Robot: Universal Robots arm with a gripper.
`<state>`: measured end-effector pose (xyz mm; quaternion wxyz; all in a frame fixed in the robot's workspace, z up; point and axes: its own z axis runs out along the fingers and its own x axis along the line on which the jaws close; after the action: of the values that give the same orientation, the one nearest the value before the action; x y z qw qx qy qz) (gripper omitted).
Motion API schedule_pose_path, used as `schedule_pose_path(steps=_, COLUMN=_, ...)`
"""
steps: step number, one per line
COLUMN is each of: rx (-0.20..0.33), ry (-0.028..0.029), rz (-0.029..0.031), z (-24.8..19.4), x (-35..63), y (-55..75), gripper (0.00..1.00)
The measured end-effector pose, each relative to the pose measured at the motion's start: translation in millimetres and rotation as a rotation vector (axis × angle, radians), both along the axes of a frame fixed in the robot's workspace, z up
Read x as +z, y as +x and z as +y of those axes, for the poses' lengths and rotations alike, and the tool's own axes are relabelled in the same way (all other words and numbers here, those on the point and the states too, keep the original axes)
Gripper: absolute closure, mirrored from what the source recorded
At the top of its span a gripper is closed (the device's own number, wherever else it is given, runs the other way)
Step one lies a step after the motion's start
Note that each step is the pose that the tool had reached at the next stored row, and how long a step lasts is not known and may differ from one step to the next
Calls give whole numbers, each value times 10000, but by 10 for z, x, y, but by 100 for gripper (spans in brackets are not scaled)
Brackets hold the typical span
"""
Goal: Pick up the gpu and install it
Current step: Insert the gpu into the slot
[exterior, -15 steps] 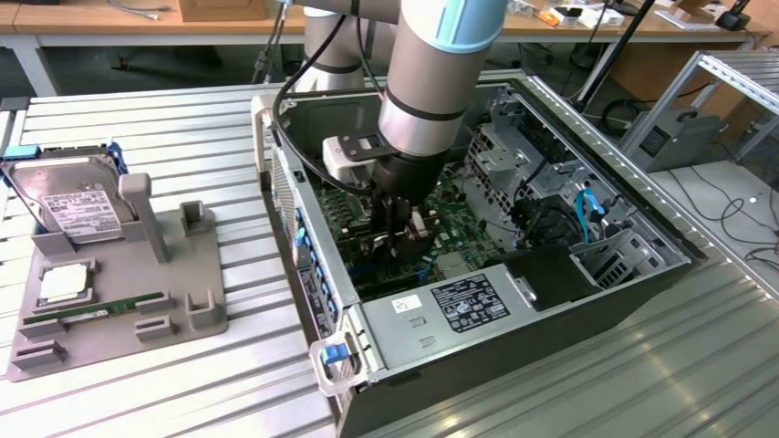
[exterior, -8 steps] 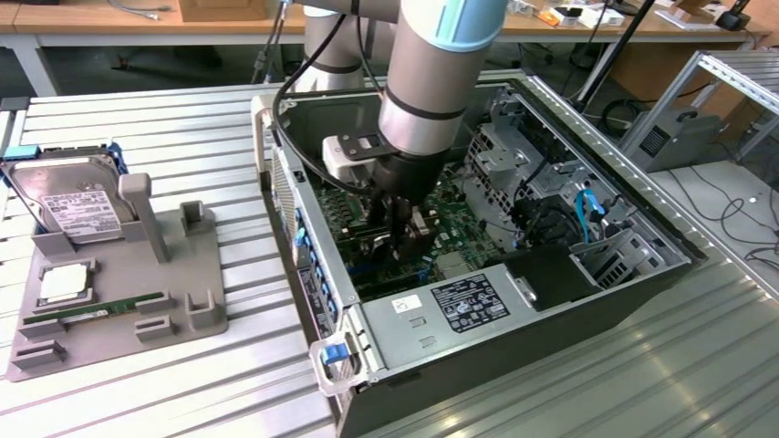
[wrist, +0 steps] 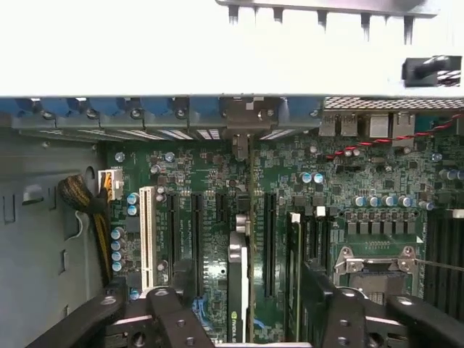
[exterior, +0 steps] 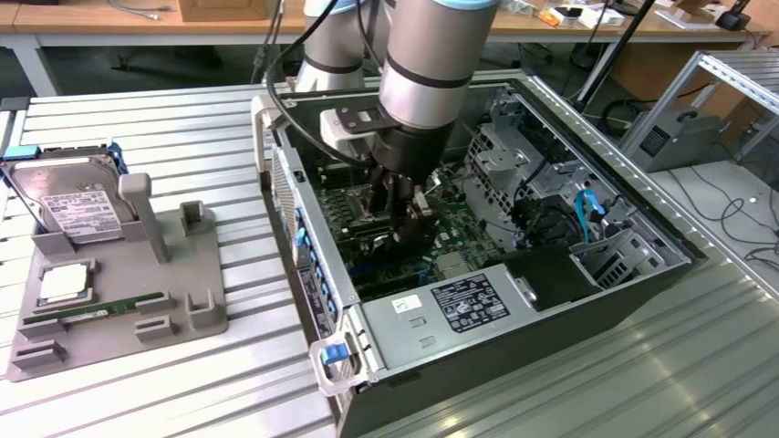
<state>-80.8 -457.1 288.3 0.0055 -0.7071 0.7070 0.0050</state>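
Inside the computer case [exterior: 633, 265], we see our gripper [wrist: 239, 319] spread wide around the gpu [wrist: 237, 290], which stands edge-on in its motherboard [wrist: 348, 181] slot.

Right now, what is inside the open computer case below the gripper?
Inside the computer case, the gpu stands on edge on the green motherboard, between the open gripper's fingers. Its lower edge and slot are hidden.

One of nearly everything, with two empty uprights on the holder

We count one open computer case [exterior: 487, 274], one robot arm [exterior: 426, 64] reaching into it with one gripper [wrist: 239, 319], one gpu [wrist: 238, 290] standing edge-up on the motherboard [wrist: 362, 174], one grey parts holder [exterior: 116, 301] on the bench's edge, carrying one hard drive [exterior: 73, 205], one memory stick [exterior: 98, 310] and one processor [exterior: 67, 281]
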Motion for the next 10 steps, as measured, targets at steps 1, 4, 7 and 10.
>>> schedule_pose_path(steps=1, rx=1, ry=0, rz=0, z=4, x=19, y=0, gripper=31)
schedule_pose_path(steps=4, rx=0, ry=-1, rz=0, z=8, x=57, y=-2, gripper=50)
schedule_pose_path(steps=7, rx=0, ry=-1, rz=-2, z=8, x=115, y=-6, gripper=74)
schedule_pose_path(steps=10, rx=0, ry=0, rz=-4, z=8, x=199, y=-9, gripper=89)
